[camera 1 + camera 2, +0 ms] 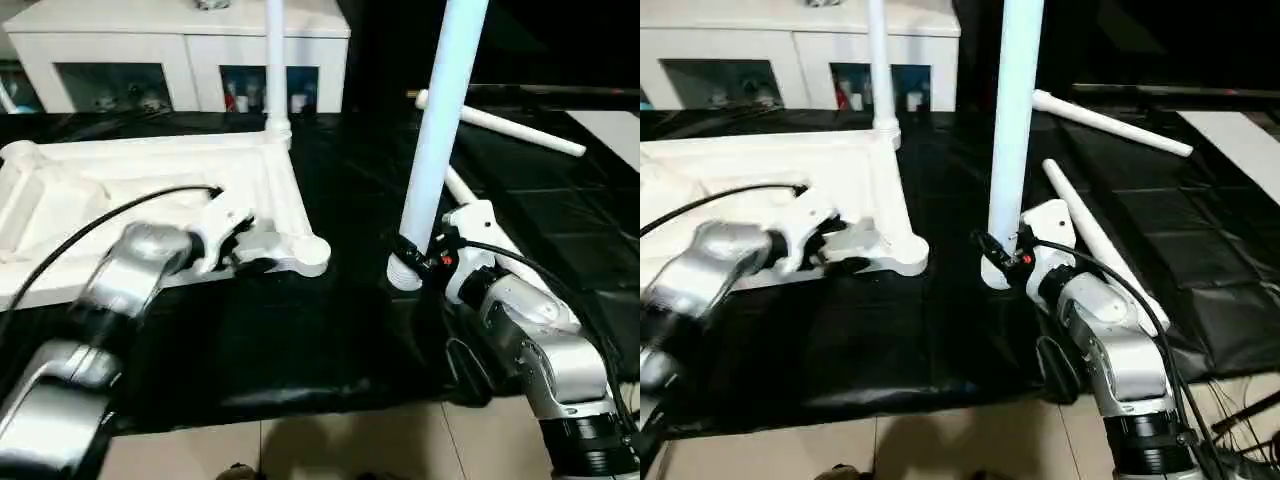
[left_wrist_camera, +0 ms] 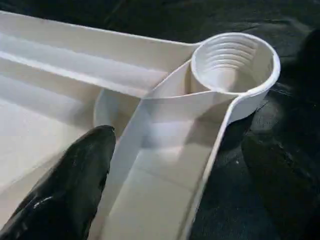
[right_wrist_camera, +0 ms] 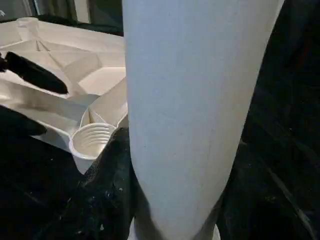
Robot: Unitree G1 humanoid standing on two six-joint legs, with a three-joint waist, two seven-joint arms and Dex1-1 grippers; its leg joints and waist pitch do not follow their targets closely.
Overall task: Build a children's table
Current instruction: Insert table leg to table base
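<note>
Place: indoor room, home-like or a staged test space; cannot tell which
Upper left of frame: white cabinet (image 1: 180, 50) with glass doors, small coloured items behind them
Centre: black sheet (image 1: 300, 330) spread over a work table
Bottom edge: pale floor tiles (image 1: 330, 450) with visible joints

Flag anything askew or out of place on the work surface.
Two loose legs lie apart and unfitted on the black mat. The near corner socket of the table top is empty. Nothing looks damaged.
</note>
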